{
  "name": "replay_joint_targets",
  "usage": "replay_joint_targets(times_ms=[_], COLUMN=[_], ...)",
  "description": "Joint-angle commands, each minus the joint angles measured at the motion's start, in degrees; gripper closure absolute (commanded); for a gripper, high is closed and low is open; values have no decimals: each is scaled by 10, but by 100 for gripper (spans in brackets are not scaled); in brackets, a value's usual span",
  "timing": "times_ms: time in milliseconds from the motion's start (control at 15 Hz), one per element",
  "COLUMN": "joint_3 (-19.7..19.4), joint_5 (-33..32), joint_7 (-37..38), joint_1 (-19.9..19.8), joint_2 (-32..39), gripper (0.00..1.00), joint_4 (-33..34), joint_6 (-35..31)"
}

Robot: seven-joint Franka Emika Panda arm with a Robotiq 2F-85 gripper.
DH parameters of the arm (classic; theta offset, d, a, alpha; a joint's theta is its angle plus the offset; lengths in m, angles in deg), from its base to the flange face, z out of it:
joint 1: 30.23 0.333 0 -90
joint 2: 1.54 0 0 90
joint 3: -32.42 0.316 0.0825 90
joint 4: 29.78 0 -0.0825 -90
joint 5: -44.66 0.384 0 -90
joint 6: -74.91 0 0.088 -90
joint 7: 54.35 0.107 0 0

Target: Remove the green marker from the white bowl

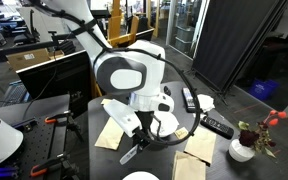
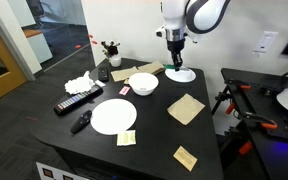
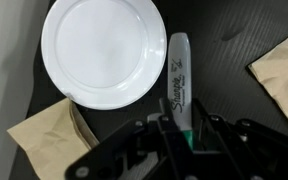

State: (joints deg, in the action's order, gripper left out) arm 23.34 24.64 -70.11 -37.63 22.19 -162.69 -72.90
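Observation:
In the wrist view my gripper [image 3: 179, 130] is shut on the green marker [image 3: 179, 75]. The marker's white barrel with black lettering sticks out ahead of the fingers, and its green part sits between them. The marker is beside the white plate [image 3: 104, 50], outside its rim and over the black table. The plate looks empty. In an exterior view my gripper [image 2: 175, 58] hangs just above this plate [image 2: 182, 76] at the far side of the table. The marker is just visible there.
A white bowl [image 2: 144, 84] and a large flat white plate [image 2: 114, 116] lie nearby. Brown napkins [image 2: 186, 108] [image 3: 284, 70] are spread around. Black remotes [image 2: 76, 102], crumpled white tissue [image 2: 79, 83] and a small vase with red flowers [image 1: 242, 150] stand near the table edges.

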Motion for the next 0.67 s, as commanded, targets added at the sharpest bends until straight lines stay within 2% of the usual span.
replay_joint_targets(times_ms=[0, 333, 600], joint_3=[23, 51, 64], joint_5=[33, 76, 91], joint_7=[-53, -106, -123], joint_1=[-36, -72, -86], joint_2=[24, 51, 71], gripper=[94, 94, 94], joint_4=[10, 20, 38], joint_6=[-31, -48, -42])
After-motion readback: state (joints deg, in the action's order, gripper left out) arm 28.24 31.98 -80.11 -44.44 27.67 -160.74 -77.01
